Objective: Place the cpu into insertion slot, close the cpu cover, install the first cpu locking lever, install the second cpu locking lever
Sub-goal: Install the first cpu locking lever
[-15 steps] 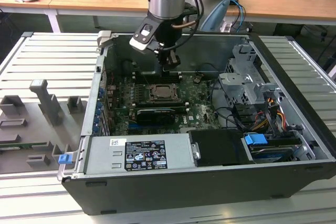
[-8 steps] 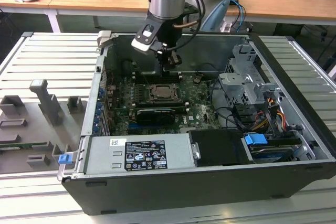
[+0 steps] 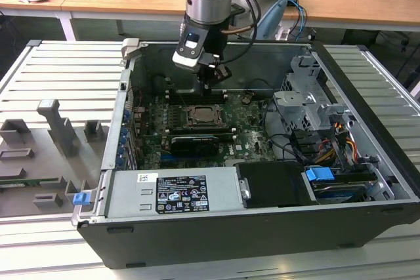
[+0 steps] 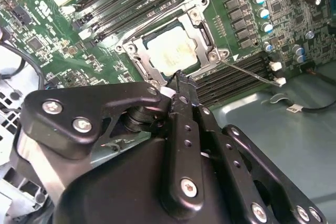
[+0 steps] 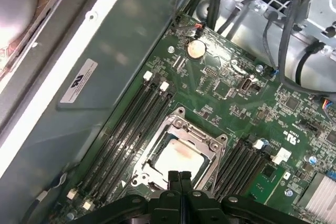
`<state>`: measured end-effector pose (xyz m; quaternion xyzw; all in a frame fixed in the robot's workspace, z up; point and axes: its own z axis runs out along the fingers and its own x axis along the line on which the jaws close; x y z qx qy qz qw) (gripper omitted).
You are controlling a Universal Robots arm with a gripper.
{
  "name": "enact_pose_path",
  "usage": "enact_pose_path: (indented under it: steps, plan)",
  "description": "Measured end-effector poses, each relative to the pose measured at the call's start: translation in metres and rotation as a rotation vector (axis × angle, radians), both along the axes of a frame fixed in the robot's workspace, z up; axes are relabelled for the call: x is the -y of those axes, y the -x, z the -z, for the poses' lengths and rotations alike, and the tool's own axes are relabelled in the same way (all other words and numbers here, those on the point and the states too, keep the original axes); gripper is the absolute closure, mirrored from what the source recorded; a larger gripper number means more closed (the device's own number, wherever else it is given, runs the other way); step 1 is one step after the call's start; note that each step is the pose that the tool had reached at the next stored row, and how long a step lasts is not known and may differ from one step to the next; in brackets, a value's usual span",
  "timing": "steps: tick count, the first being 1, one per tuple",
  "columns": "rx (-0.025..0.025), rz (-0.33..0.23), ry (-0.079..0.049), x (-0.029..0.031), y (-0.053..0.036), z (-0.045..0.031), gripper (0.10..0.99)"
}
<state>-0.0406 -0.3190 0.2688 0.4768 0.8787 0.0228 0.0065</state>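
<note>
The cpu (image 4: 170,53) lies flat in the insertion slot (image 3: 200,117) on the green motherboard, its tan metal top showing through the window of the cpu cover (image 4: 202,30). The silvery cover frame (image 5: 197,137) lies down around the chip (image 5: 178,158). A thin metal locking lever (image 4: 249,71) angles away from one corner of the socket. My gripper (image 5: 178,174) hovers just above the socket's edge, fingers pressed together with nothing between them. In the exterior view the gripper (image 3: 209,83) hangs over the far side of the socket.
Long black memory slots (image 5: 126,129) flank the socket on both sides. The open computer case (image 3: 367,162) holds a drive cage and cable bundles (image 3: 315,129) at the exterior view's right and a power supply (image 3: 174,191) in front. A grey fixture plate (image 3: 52,142) lies left.
</note>
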Motion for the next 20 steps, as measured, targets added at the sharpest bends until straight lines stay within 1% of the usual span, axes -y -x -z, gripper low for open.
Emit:
enact_pose_path:
  steps: [3,7,8,10,12,17,18,20]
  plan:
    - [0.0000,-0.030,0.000,0.0000,0.0000,0.0000,0.980]
    - [0.0000,-0.107,0.000,0.0000,0.0000,0.0000,0.980]
    - [0.0000,-0.146,0.000,0.0000,0.0000,0.0000,0.980]
    - [0.0000,-0.181,0.000,0.0000,0.0000,0.0000,0.980]
    - [0.0000,-0.239,0.000,0.0000,0.0000,0.0000,0.980]
    - [0.0001,-0.313,0.000,0.0000,0.0001,0.0000,0.980]
    - [0.0001,-0.338,0.000,0.0000,0.0001,0.0000,0.980]
    - [0.0001,-0.362,0.000,0.0000,0.0001,0.0000,0.980]
